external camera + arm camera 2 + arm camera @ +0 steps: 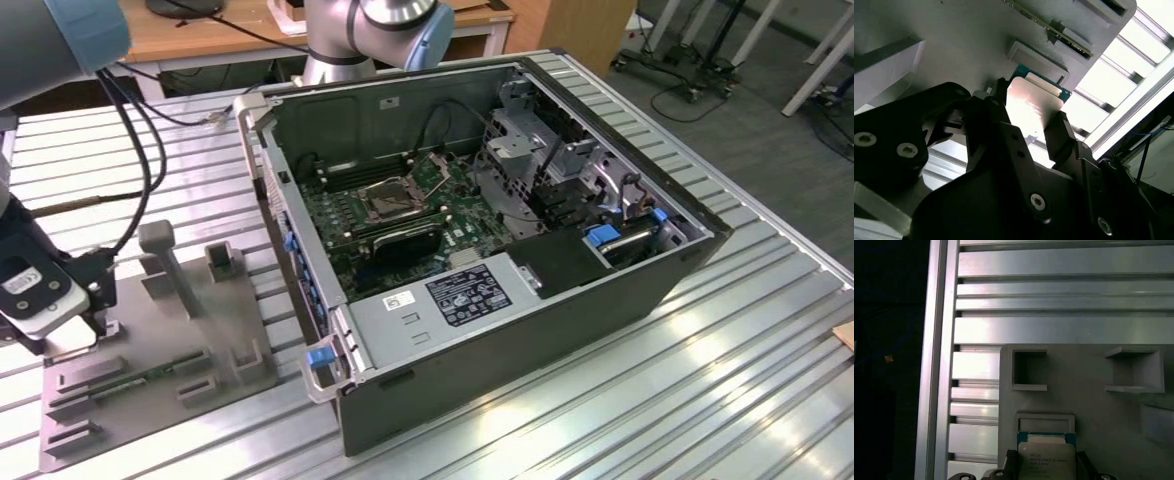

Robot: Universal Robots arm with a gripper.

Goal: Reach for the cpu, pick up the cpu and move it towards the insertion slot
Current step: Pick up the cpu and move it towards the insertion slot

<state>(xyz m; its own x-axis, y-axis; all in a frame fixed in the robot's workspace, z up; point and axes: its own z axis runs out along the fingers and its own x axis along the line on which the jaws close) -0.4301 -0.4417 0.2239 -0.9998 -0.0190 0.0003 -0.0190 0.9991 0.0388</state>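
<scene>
Black fingers (1061,131) of the gripper (1030,114) stand nearest the lens in the second wrist view, one on each side of the cpu (1036,97). Both wrist views show the jaws set against two opposite edges of the chip, with no gap visible on either side; the gripper is judged to be clamped on the cpu. The chip is square, so it has no long axis. It lies flat between the fingertips, silvery face toward the wrist, over the grey fixture (1089,405) and just beside a low raised ledge (1045,421). Whether it rests on the fixture or is raised off it cannot be told.

In the exterior view the gripper (60,335) hangs over the fixture at that view's left edge. The insertion slot (392,199) lies well apart, toward the exterior view's right, on the green board inside the open computer case (534,330). Between gripper and slot stand the fixture's two upright posts (160,255) and the case's side wall with its blue latches (318,357). Black cables (140,150) hang near the arm. Fixture and case rest on the slatted aluminium table (694,400)
</scene>
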